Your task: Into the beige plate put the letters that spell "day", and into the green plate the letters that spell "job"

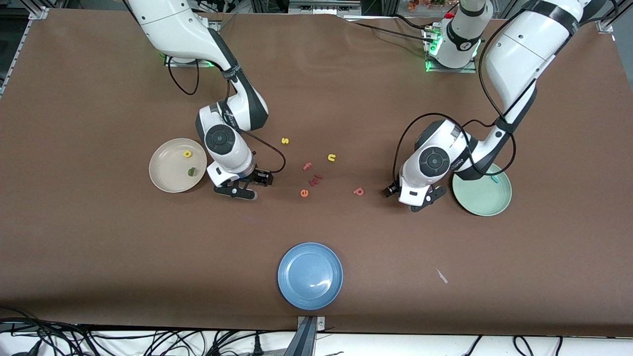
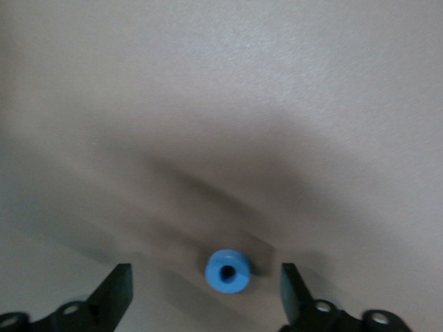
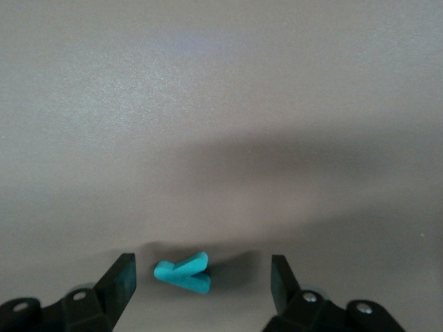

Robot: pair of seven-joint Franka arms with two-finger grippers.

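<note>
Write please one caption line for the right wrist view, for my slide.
Right gripper low over the brown table, open fingers on both sides of a teal letter y.

No printed label or brand could be read; the only characters I made out were the toy letters themselves. Farther from the front camera than the blue plate lay an orange e, a pink f, a yellow s, a yellow piece that read as n or u, and a pinkish-red b turned so it read as p. Also farther than that plate were a blue o and a teal y. The yellow letter and green letter in the beige plate I could not read.
</note>
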